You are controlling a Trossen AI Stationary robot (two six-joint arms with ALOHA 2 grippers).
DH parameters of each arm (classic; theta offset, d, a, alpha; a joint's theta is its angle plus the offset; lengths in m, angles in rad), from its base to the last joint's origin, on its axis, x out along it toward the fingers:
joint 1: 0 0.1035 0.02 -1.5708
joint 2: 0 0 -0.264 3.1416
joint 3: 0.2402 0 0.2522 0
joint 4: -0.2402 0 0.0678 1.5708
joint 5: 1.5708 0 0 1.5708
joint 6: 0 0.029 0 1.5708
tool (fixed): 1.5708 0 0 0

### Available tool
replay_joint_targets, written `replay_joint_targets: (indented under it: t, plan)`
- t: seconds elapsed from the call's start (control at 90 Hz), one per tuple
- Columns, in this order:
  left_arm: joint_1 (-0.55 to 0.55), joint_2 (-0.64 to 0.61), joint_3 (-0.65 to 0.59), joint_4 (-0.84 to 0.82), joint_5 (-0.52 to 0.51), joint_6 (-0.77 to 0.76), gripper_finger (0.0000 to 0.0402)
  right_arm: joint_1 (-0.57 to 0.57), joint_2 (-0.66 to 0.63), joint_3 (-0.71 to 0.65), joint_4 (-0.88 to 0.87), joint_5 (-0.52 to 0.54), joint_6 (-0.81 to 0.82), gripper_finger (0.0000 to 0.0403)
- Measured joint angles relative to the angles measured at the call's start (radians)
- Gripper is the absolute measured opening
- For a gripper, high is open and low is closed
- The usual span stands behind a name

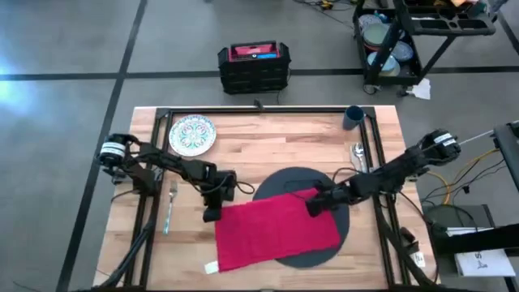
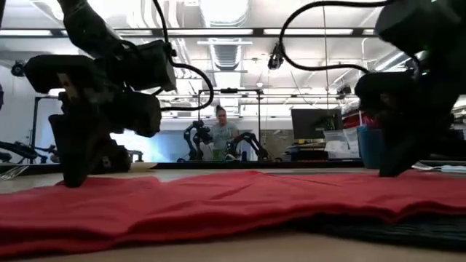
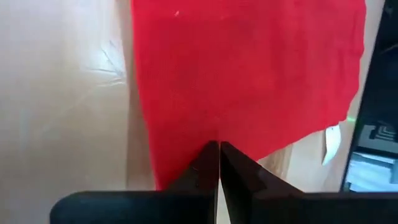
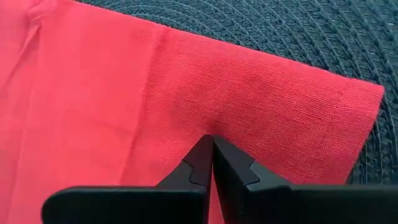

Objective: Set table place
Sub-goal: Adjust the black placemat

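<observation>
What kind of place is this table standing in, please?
Probably a robotics lab or workshop. Beyond the table the low view shows other robot arms near a person, a monitor, and bare ceiling ducts.

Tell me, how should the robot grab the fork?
Probably from straight above, by its thin handle. The fork lies flat and alone on the table, left of the red napkin, with bare wood on both sides for end effector fingers.

Two dark jointed arms trailing black cables, each gripper ending in matte black wedge-shaped fingers (image 4: 233,163).
</observation>
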Motion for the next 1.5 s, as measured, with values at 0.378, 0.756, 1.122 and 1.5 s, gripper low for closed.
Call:
replay_joint_targets:
  t: [0.378,0.756,1.122,1.5]
  plan:
    - [-0.023,0.0,0.0,0.079,0.029,-0.065,0.0,-0.103,0.0,0.0,0.007,-0.025,-0.12,0.0]
    - [-0.024,0.0,0.0,0.107,0.031,-0.078,0.0,-0.171,0.0,0.0,0.015,-0.048,-0.194,0.0]
    - [-0.025,0.002,0.0,0.145,-0.004,-0.084,0.0,-0.272,0.0,-0.001,0.041,-0.081,-0.29,0.0]
    - [-0.046,0.102,0.06,0.151,-0.007,-0.094,0.0,-0.33,0.019,-0.001,0.13,-0.1,-0.345,0.0]
